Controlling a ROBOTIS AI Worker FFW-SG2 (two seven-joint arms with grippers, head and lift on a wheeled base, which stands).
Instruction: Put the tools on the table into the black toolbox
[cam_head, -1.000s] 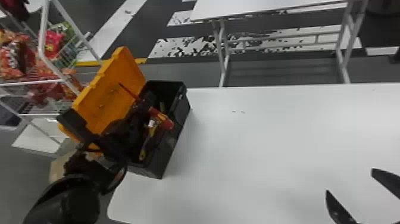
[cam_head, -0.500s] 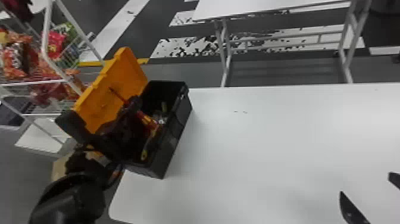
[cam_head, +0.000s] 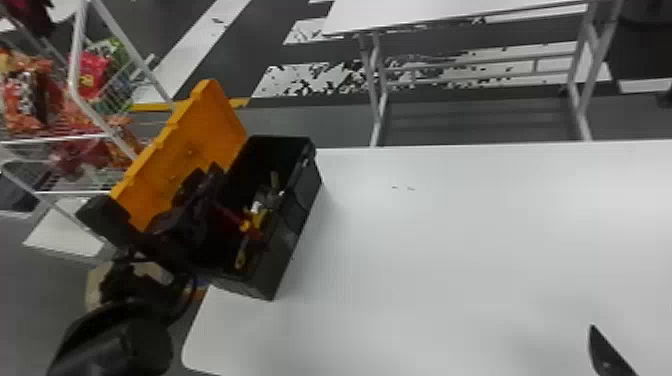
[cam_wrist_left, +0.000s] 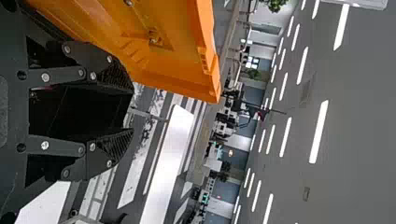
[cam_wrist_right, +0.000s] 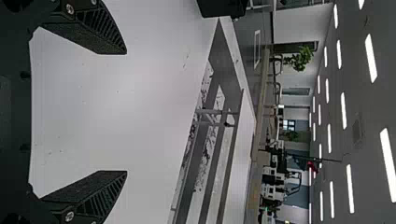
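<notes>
- Over the black toolbox (cam_head: 280, 262), left hand (cam_wrist_left: 132, 109): fingers parted, no tool seen between them. Fingertips point away from the robot.
- Right of that hand, inside the toolbox: a red-and-yellow tool (cam_head: 254, 227), a small pale piece (cam_head: 256, 206) beside it, a yellow handle (cam_head: 241, 256) nearer the robot. They look heaped close together; which one lies on top, cannot tell.
- Left of the same hand: orange lid (cam_head: 202, 137), standing open.
- Toolbox long axis runs away from the robot, slanting rightward. The yellow handle lies roughly along it.
- Right hand (cam_wrist_right: 126, 112): fingers spread wide, nothing in them, over the near right part of the worktop (cam_head: 450, 250). From it, toolbox lies leftward and farther out, well apart.
- Left hand clearly the nearer to the tools.
- Judgement: stowing seems at or close to its end. Next, likely, left hand backs up and out, passing between lid and tools.
- Risk: with so little room on the lid side, knuckles could knock the lid or drag a handle over the rim.
</notes>
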